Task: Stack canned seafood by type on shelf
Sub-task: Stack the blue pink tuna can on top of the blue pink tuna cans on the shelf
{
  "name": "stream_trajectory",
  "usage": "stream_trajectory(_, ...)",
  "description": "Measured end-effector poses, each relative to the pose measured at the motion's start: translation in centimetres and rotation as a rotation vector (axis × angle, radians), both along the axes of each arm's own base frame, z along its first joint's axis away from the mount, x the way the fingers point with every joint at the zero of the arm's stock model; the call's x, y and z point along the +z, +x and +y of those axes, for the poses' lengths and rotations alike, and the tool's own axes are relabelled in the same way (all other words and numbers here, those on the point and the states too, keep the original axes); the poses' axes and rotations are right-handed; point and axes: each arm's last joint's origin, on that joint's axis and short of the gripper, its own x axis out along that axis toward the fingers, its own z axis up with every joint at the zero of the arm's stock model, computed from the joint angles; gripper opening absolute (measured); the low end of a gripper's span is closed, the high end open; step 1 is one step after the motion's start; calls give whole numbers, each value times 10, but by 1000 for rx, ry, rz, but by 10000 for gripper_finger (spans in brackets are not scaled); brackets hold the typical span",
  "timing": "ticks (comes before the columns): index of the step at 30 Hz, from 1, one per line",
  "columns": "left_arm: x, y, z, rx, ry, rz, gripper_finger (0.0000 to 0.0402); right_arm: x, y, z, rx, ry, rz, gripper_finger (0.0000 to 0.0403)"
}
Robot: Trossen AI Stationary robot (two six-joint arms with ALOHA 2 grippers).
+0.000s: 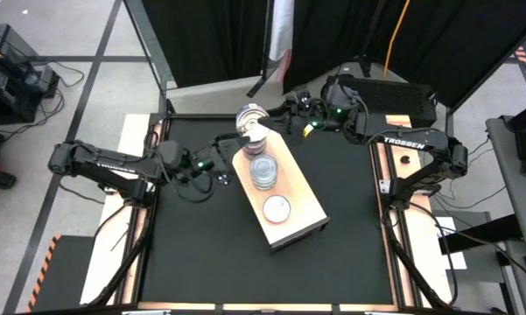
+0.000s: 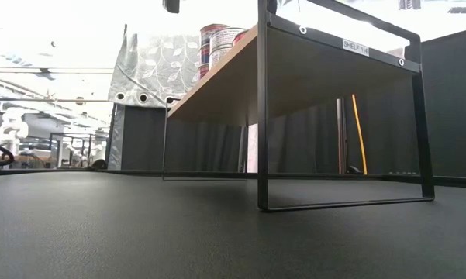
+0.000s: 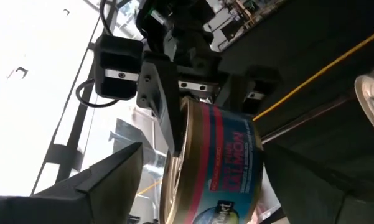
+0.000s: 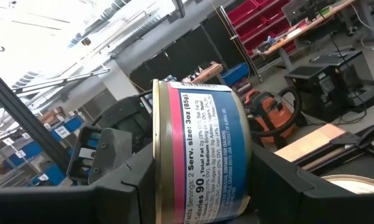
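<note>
Both arms met above the far end of the shelf (image 1: 291,213), which stood on the black bench (image 1: 201,254). The right gripper (image 4: 193,186) had its fingers clamped on a salmon tin (image 4: 202,149) turned on edge. The left gripper (image 3: 193,186) faced the same tin, its fingers spread apart on either side. Two stacks of tins (image 1: 263,171) and a single tin (image 1: 277,208) rested on the shelf.

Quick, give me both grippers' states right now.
Left gripper: open, fingers either side of the salmon can, not gripping it.
Right gripper: shut on the salmon can, holding it on its side above the shelf.
</note>
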Motion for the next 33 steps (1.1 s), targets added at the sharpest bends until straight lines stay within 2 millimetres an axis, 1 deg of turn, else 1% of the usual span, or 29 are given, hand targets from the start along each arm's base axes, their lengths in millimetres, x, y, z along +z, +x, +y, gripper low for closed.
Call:
stream_trajectory(5,1,0,7,62,46,18,327,-1,0,0,8,16,12,185)
stream_trajectory(8,1,0,9,72,51,22,313,-1,0,0,14,21,12,185)
stream_trajectory(20,0,0,8,95,65,44,206,-2,0,0,10,34,16,185)
stream_trajectory(24,-1,0,9,97,65,46,202,-2,0,0,11,35,17,185)
stream_trajectory(27,0,0,8,92,60,41,209,-2,0,1,18,33,18,190)
stream_trajectory(30,0,0,8,78,52,31,213,-2,0,1,16,6,16,208)
stream_trajectory(33,0,0,8,70,45,22,208,0,-1,1,12,-21,10,239)
